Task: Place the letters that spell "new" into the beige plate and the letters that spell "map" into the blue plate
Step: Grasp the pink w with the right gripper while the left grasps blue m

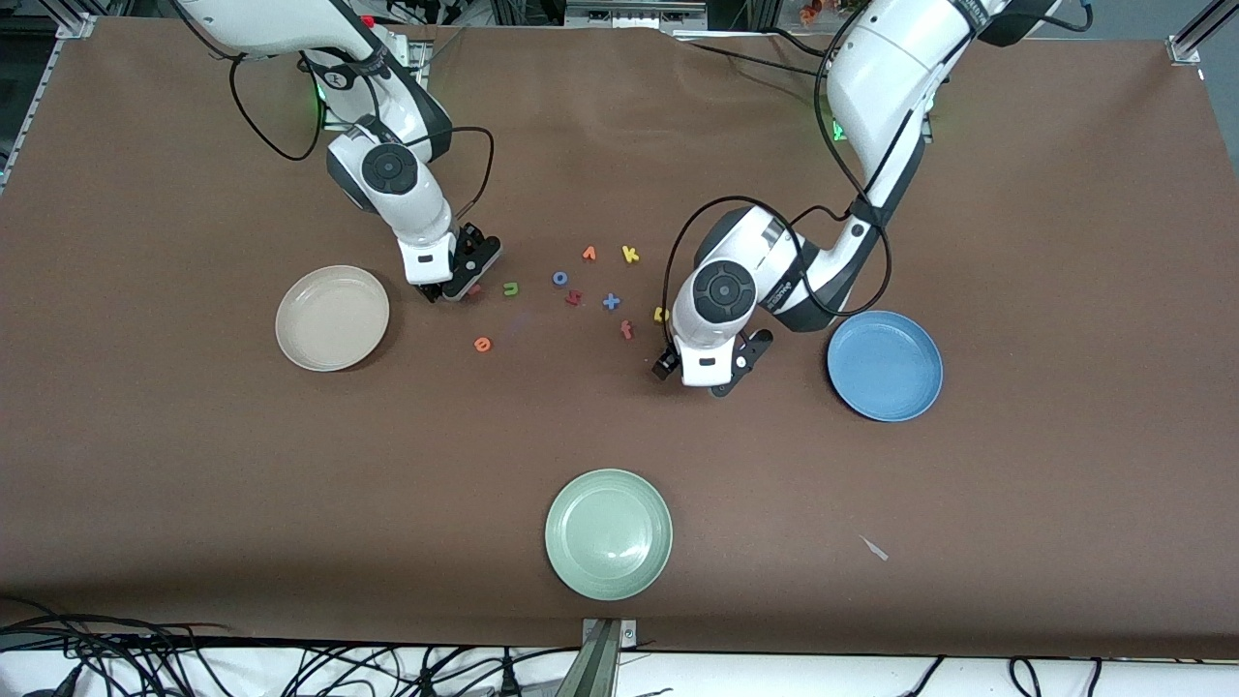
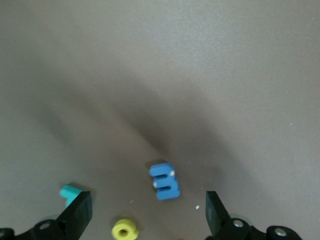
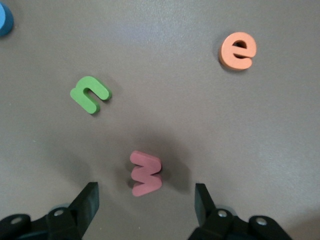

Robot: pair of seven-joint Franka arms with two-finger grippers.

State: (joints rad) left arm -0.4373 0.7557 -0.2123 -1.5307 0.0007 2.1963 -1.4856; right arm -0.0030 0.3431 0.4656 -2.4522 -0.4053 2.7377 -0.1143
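Pink w (image 3: pixel 146 173) lengthwise between open right tool (image 3: pixel 145 200) fingers — left tool (image 2: pixel 145 212) open over blue m (image 2: pixel 165 181).

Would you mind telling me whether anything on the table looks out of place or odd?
Only a small pale scrap lying on the brown table, nearer the front camera than the blue plate. It matches neither the foam letters nor the plates, so it looks like stray debris.

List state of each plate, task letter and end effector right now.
beige plate: empty
blue plate: empty
pale green plate: empty
pink w: on table, between the right end effector's open fingers
green n: on table
orange e: on table
blue m: on table, under the left end effector
left end effector: open
right end effector: open
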